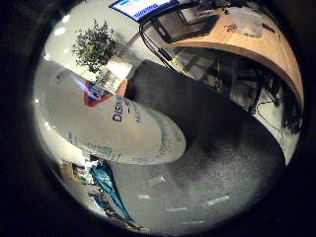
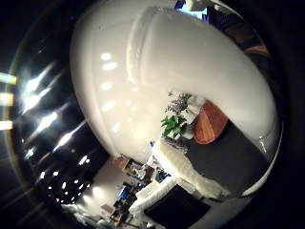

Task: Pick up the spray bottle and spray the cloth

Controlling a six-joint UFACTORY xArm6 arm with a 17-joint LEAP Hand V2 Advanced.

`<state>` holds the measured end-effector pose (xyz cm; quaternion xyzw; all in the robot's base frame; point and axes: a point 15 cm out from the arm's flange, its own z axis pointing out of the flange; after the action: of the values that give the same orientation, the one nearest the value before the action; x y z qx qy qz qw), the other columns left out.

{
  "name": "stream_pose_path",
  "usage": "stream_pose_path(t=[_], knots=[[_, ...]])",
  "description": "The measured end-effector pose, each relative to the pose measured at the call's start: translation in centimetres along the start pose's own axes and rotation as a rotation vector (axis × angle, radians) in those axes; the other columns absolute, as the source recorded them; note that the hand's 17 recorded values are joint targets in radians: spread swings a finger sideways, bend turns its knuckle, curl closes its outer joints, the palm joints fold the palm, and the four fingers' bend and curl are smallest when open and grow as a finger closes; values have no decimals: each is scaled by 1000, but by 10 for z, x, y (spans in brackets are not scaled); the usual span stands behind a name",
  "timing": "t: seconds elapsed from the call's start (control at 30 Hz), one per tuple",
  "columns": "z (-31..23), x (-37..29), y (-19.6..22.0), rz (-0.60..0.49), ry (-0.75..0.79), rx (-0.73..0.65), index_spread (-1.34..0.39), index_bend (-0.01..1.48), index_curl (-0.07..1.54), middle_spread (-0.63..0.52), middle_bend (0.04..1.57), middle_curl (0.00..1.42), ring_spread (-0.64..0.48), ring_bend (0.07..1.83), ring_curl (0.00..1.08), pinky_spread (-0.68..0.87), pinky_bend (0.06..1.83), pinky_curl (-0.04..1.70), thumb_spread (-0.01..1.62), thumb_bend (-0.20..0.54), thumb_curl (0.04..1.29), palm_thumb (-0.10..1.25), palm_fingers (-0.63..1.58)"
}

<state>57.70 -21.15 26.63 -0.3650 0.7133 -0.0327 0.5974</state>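
The white spray bottle (image 1: pixel 103 123) with a red and blue label lies right against my palm and fills much of both views. Its rounded white top (image 2: pixel 190 57) looms large in the thumb side view. The bottle's base hangs a little above the dark grey mat (image 1: pixel 212 163) and throws a shadow on it. An orange-brown wooden surface lies beyond the bottle. White and black parts of my right hand (image 2: pixel 183 174) reach in beside the bottle, with the fingers curled round it.
A curved wooden desk (image 1: pixel 266 44) with a monitor (image 1: pixel 140 7) and a clear box stands past the mat. A potted green plant (image 1: pixel 94 44) stands further off. Short white tape marks (image 1: pixel 217 200) lie on the mat.
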Motion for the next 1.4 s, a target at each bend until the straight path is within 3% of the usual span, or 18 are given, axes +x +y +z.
stream_pose_path(t=[0.2,0.4,0.53,0.67,0.83,1.03,1.17,1.4], knots=[[8,3,1,1,-3,-10,-188,150,292,130,205,352,164,406,267,427,487,290,1112,-21,289,544,176],[17,4,-2,3,-8,-16,-220,162,282,58,265,372,109,489,277,381,543,287,1112,-19,287,553,337],[19,8,0,6,-6,-21,-249,194,299,-47,390,417,-23,651,315,215,532,260,1110,-16,290,578,589],[21,7,2,2,-8,-26,-294,280,375,-118,467,469,-110,698,344,65,507,239,1112,-14,295,618,647],[23,7,5,2,-10,-31,-352,322,447,-194,569,547,-201,852,406,-172,635,243,1115,-15,301,672,882],[26,8,9,8,-17,-40,-398,467,617,-244,706,669,-227,981,504,-402,808,328,1122,-15,309,716,1107],[26,7,10,5,-20,-43,-378,613,709,-211,848,712,-217,1040,529,-432,914,390,1126,-15,315,739,1245],[28,4,15,-5,-40,-54,-308,823,783,-158,1032,711,-200,1161,555,-369,1095,508,1132,-16,335,776,1293]])
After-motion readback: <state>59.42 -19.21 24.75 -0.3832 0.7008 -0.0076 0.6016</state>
